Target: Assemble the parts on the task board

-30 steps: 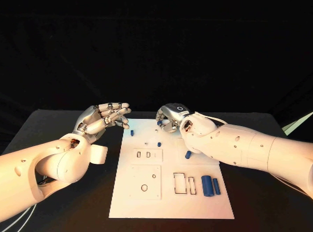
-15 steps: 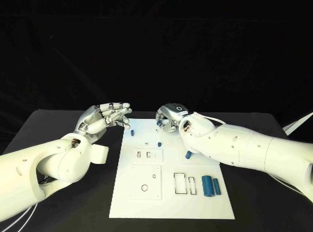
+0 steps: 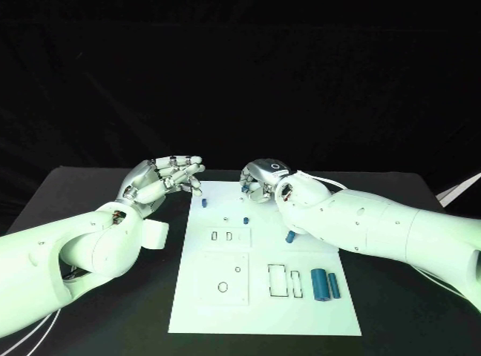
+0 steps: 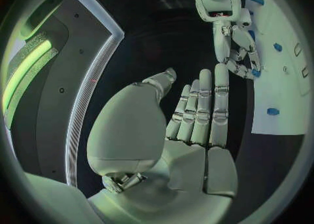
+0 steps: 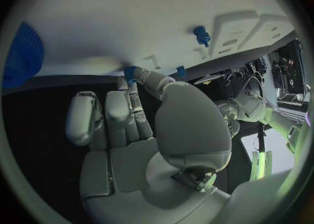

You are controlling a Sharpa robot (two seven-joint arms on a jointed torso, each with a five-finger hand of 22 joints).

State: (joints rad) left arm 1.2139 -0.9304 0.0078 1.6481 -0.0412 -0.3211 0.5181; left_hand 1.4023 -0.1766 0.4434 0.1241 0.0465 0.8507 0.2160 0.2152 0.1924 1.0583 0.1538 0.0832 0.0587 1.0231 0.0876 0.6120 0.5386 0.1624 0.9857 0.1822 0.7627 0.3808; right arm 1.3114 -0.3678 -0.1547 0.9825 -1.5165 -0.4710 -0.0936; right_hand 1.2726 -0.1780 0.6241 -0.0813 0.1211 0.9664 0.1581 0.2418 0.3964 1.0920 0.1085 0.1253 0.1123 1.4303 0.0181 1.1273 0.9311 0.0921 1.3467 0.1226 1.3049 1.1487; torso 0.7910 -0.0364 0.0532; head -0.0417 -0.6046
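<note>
table (image 3: 102, 185): black, carries the board at centre.
board (image 3: 264, 311): white plate, long axis running 12 to 6 in head view; outlined slots across its middle and near half.
right arm (image 3: 412, 237): comes in from 3 o'clock, lies over the board's right side.
left arm (image 3: 48, 259): comes in from 8 o'clock, stays left of the board.
right hand (image 3: 264, 180): at the board's 12 o'clock end, fingers curled down onto the plate; right wrist view has a fingertip (image 5: 141, 75) touching a small blue part (image 5: 131, 72). Cannot tell if it grasps it.
left hand (image 3: 160, 182): raised just off the board's far left corner, about 10 o'clock; fingers loosely bent, apart, nothing in them, released.
two blue cylinders (image 3: 324, 285): lying side by side at the board's near right, about 4 o'clock, just right of the rectangular slots.
blue peg (image 3: 290, 237): on the board at 3 o'clock, beside the right forearm.
blue pin (image 3: 203, 202): upright near the far left edge, 11 o'clock, between the two hands.
small pin (image 3: 245, 220): near the board's centre line, just beyond the small slot block.
</note>
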